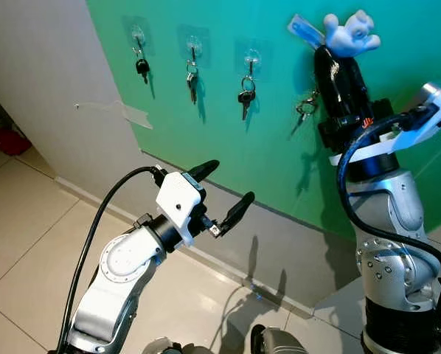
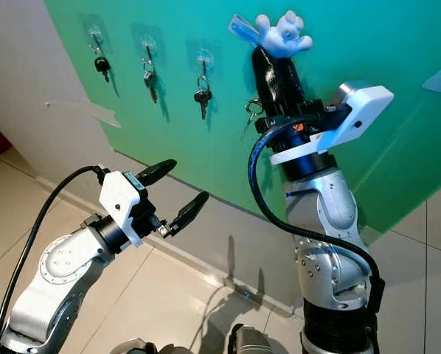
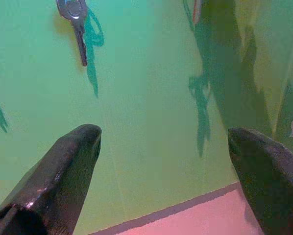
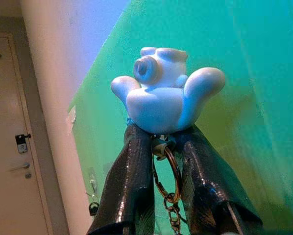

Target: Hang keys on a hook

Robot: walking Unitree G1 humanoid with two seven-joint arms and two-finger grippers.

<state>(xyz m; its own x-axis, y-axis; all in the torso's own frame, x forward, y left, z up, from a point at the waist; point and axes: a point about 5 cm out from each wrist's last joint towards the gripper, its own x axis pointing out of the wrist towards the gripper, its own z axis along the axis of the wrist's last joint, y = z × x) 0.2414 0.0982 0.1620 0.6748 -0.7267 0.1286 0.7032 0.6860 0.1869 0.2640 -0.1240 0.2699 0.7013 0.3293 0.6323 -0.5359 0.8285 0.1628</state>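
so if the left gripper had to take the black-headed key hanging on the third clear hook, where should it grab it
Grip the black-headed key by its wide black head, coming straight at the green wall with the jaws either side. The head is the widest part, and the key dangles free below the clear hook.

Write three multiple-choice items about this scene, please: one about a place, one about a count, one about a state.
1. Where is the right gripper?
A. Raised to the green wall
B. Down at the tiled floor
C. Resting on the grey wall

2. How many sets of keys already hang on the wall hooks?
A. One
B. Three
C. Five

3. In what state is the left gripper?
A. Shut on a key
B. Shut and empty
C. Open and empty

Answers:
1 A, it is raised against the green wall, holding the white figure keychain.
2 B, first keys, second keys, third keys.
3 C, its fingers stand apart with nothing between them.
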